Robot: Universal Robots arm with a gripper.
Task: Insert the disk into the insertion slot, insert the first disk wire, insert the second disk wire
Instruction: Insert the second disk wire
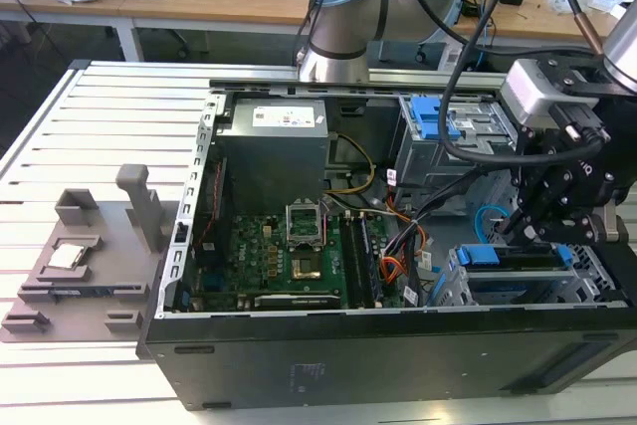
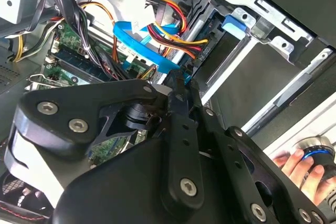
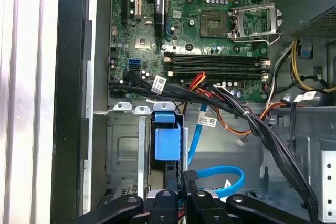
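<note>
I watch my black metal claw (image 1: 542, 231) hang over the silver perforated sheet-metal drive cage (image 1: 518, 281) at the open computer case's end on the exterior view's right. The grey hard drive in its bright blue plastic carrier (image 3: 167, 142) already sits in that cage, just beneath the claw's tips. The fingers (image 2: 178, 85) look pressed together, perhaps on a black connector; I cannot tell for sure. I judge the drive rigid, weighty and shock-sensitive, best handled by its carrier edges. A thin, floppy light-blue ribbon cable (image 3: 220, 174) curls beside it.
</note>
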